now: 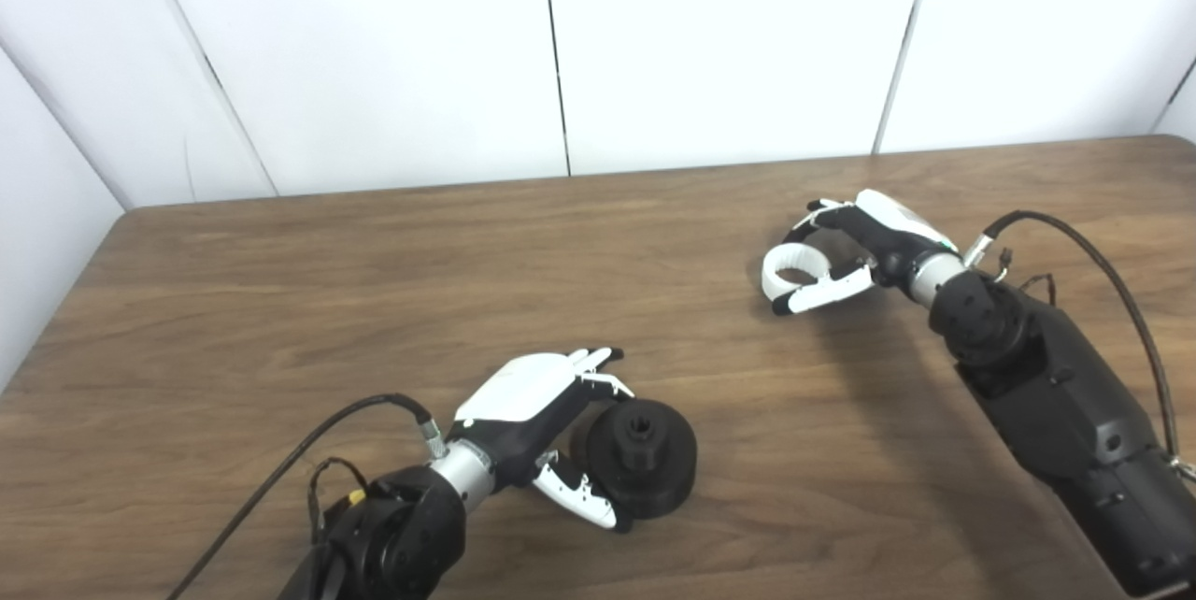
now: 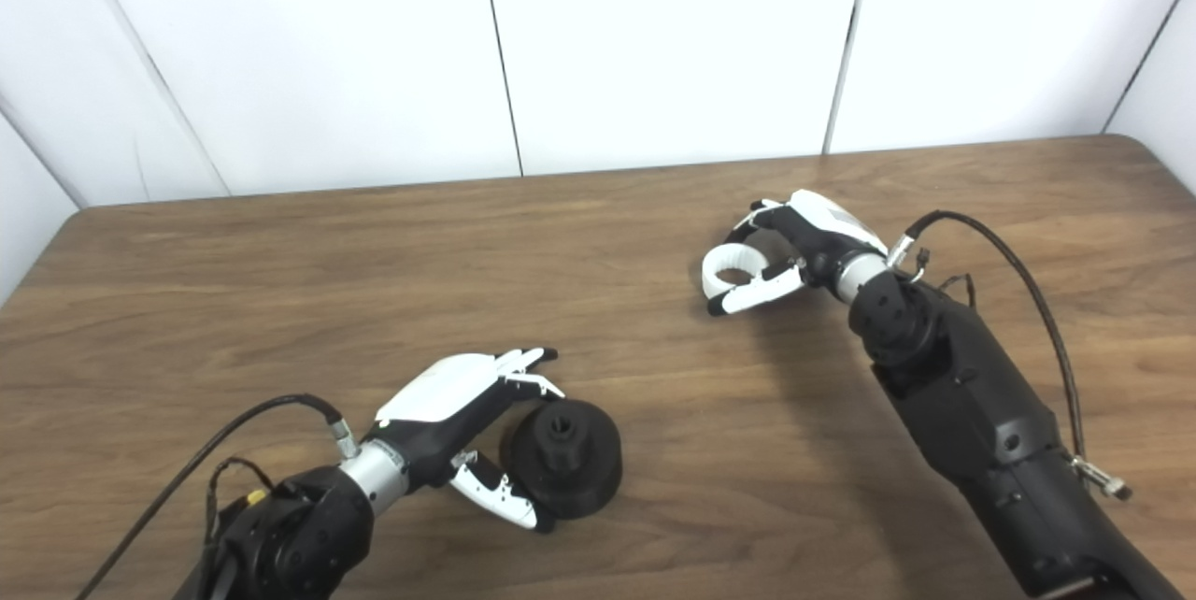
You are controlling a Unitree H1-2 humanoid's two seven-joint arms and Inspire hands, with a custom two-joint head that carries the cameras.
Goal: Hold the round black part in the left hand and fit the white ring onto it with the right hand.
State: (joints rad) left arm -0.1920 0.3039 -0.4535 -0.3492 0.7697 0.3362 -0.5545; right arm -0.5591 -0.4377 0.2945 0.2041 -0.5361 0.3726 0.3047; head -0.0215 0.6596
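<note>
Left hand [image 1: 547, 413] cupped round black plastic part [image 1: 643, 458] near surface's [image 1: 374, 282] front edge, steadying it, grasp not closed. Right hand [image 1: 864, 250] pinched white plastic ring [image 1: 792, 268] toward right edge, ready for fitting.

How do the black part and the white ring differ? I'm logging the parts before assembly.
The round black part is dark, bulkier, with a raised hub; the white ring is pale, thinner, open through its middle. The black part sits at the left hand, the ring at the right hand. Both are round.
</note>
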